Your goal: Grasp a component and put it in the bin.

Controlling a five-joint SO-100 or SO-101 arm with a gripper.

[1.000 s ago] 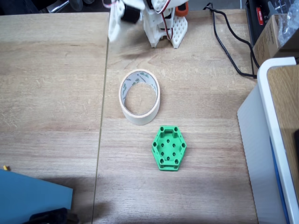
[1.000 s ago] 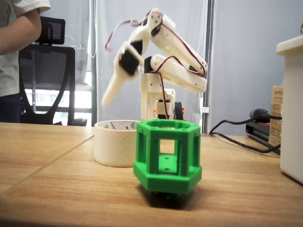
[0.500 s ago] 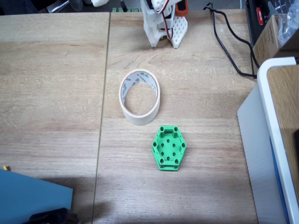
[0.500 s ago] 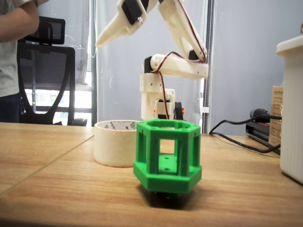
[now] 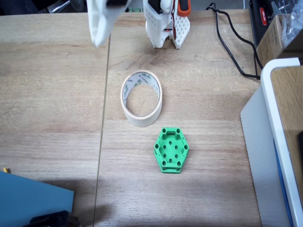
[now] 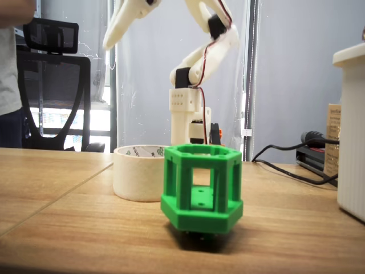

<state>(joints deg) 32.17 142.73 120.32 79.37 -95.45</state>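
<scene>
The green hexagonal component point(image 5: 171, 150) lies on the wooden table, just in front and to the right of the bin in the overhead fixed view; in the side fixed view the component point(image 6: 201, 188) stands nearest the camera. The bin, a cream tape roll point(image 5: 142, 120), sits mid-table, and its wall point(image 6: 134, 177) shows behind the component. My white gripper point(image 5: 98, 41) hangs blurred near the top edge, left of the bin. From the side, the gripper point(image 6: 108, 43) is high in the air, pointing down-left, its fingers together with nothing held.
The arm's base point(image 5: 165, 28) stands at the far edge behind the bin. A large white-rimmed container point(image 5: 279, 118) fills the right side. A black cable point(image 5: 232, 52) runs at the back right. A blue object point(image 5: 28, 201) sits at the bottom left. A person point(image 6: 8, 74) stands at left.
The arm has lifted and unfolded; the gripper rose from just above the bin to high up and now reaches out toward the left. Component and bin have not moved.
</scene>
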